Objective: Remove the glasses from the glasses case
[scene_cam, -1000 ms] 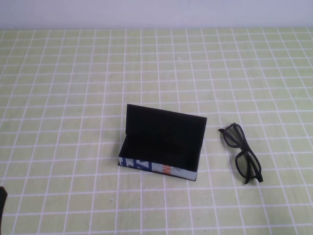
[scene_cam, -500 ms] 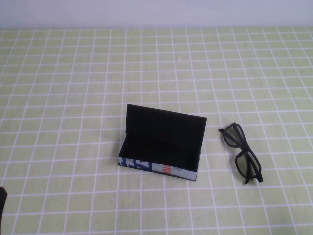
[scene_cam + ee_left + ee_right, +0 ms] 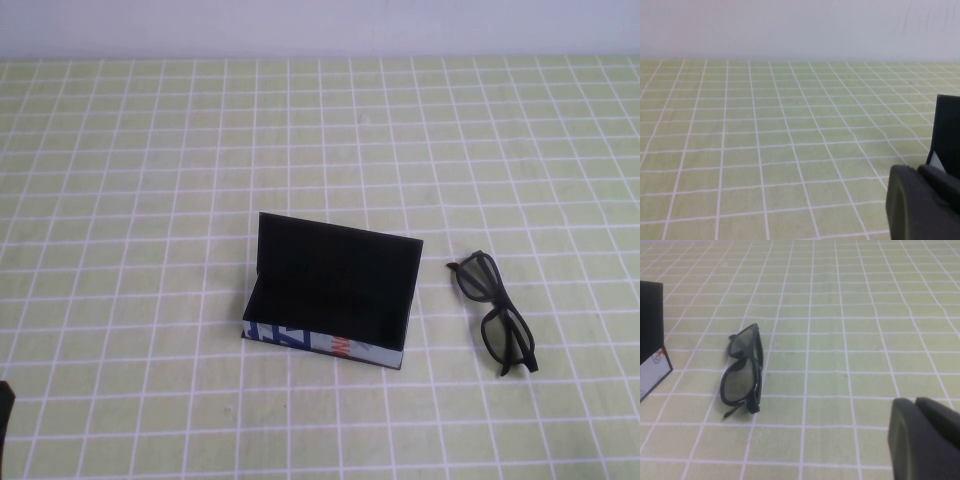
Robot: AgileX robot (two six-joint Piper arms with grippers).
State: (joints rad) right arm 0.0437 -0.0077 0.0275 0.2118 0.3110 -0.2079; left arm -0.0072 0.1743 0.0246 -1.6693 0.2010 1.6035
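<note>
Low at the left edge of the high view we see a dark bit of the left gripper [image 3: 5, 425]; the right gripper [image 3: 925, 440] shows only in its wrist view. Both are closed. Further up, the glasses [image 3: 495, 312], black with dark lenses, lie folded on the green checked table [image 3: 150, 200], right of center. Beside them the black glasses case [image 3: 330, 295] stands open, its lid up.

Pale green tablecloth w/ thin white grid lines [image 3: 150, 200] covers whole table surface, flat, no visible wrinkles; plain light grey-white wall [image 3: 320, 25] runs along far edge, also seen behind cloth in left wrist view
</note>
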